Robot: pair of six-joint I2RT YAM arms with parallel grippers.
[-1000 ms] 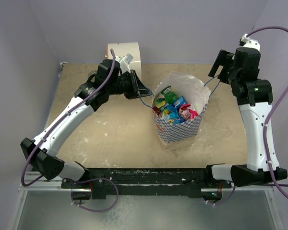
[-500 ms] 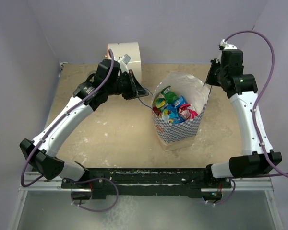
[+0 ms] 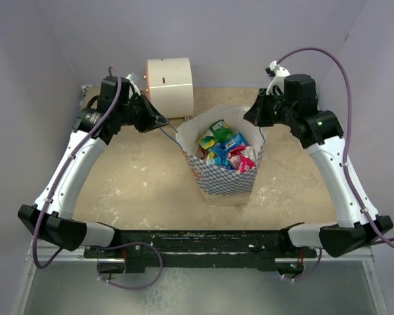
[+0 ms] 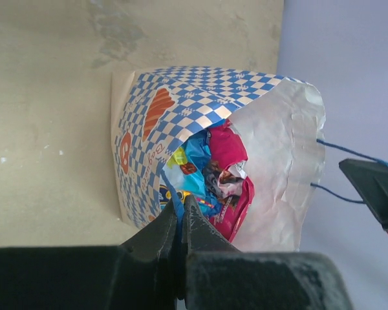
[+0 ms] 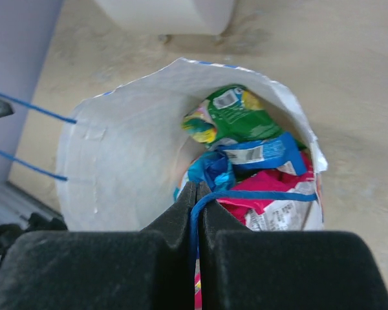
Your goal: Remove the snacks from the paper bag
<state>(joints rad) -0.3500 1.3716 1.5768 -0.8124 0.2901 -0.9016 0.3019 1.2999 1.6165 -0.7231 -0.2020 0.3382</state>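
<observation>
From above, the left gripper (image 3: 160, 123) and right gripper (image 3: 255, 118) are flanking the paper bag (image 3: 220, 178), which is standing on the table (image 3: 131, 177) between the arms, just in front of a cream cylindrical box (image 3: 169, 77). Its mouth is gaping upward and the snacks (image 3: 223, 143) are all sitting inside. In the left wrist view, the left jaws are pinching shut on the left cord handle (image 4: 176, 205) at the checkered side, with red, pink and blue packets showing past the rim. In the right wrist view, the right jaws are likewise clamping tight on the right cord handle (image 5: 258, 197), looking down on a green packet at the top of the heap. The step in hand appears to be moving the bag to the left by both handles. Doing it well likely means drawing the cords along evenly and gently, so the thin paper is not tearing at the cord holes or the bag toppling, before either arm is letting go.
</observation>
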